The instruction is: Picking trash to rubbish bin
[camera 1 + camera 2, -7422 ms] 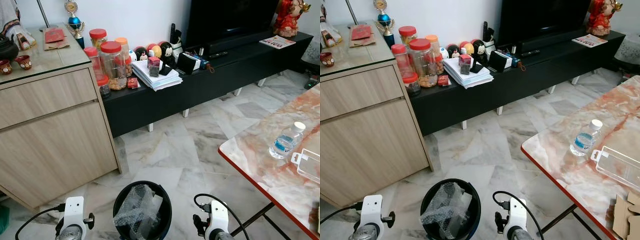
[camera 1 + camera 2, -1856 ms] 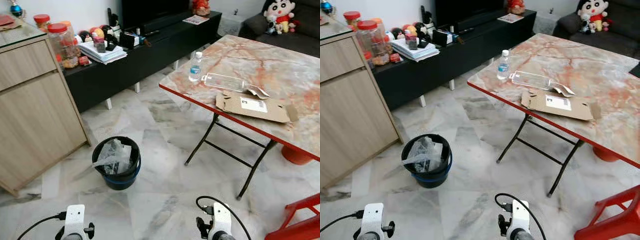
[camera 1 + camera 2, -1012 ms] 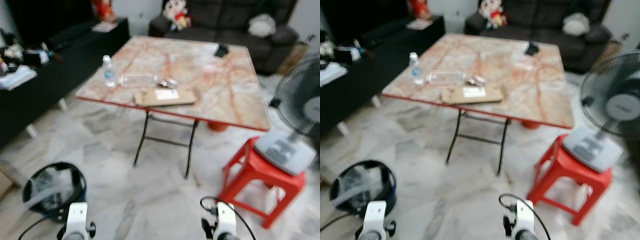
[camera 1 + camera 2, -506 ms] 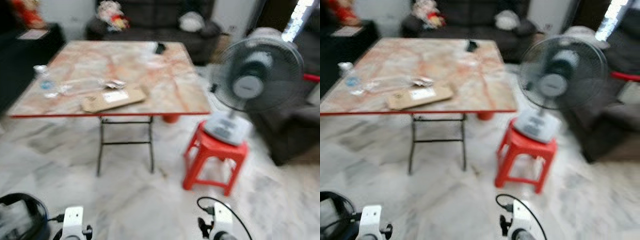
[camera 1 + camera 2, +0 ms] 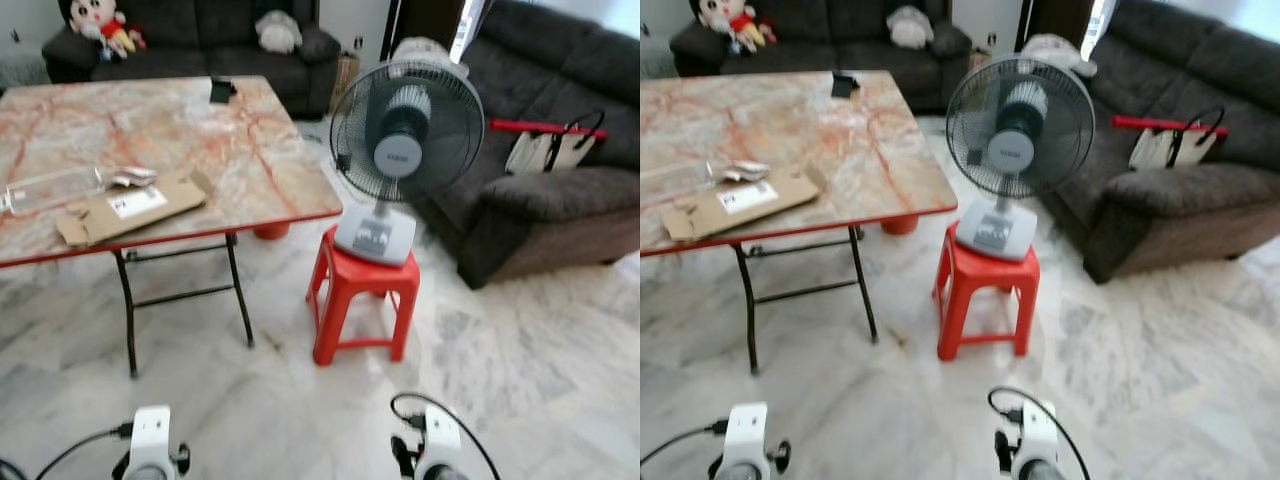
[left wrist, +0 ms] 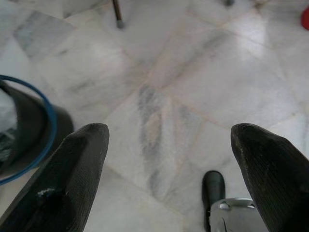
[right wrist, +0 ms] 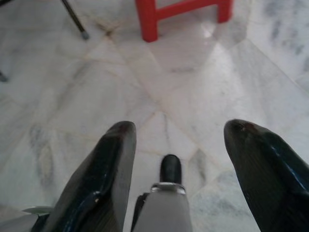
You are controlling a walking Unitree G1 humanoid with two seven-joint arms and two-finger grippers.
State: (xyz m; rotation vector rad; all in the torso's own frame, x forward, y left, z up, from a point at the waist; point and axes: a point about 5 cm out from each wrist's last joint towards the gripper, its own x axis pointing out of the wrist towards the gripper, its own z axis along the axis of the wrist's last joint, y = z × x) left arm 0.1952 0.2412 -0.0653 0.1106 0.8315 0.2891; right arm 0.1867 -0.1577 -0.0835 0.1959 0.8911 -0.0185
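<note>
View swung right since last frames; bin (image 6: 21, 128) dropped out of head views, sat by left gripper (image 6: 169, 159), fingers wide open, empty. Cardboard (image 5: 130, 206) lay on table (image 5: 255, 150) at left. Right gripper (image 7: 176, 159) hung spread, empty. Likely turned for pickup.

My wrists show at the lower edge of the frame as white housings with black cables looping off them. My left end effector (image 6: 166, 169) has two broad matte black fingers; my right end effector (image 7: 179, 159) has glossier black fingers (image 7: 113, 166), with a silver part between.
</note>
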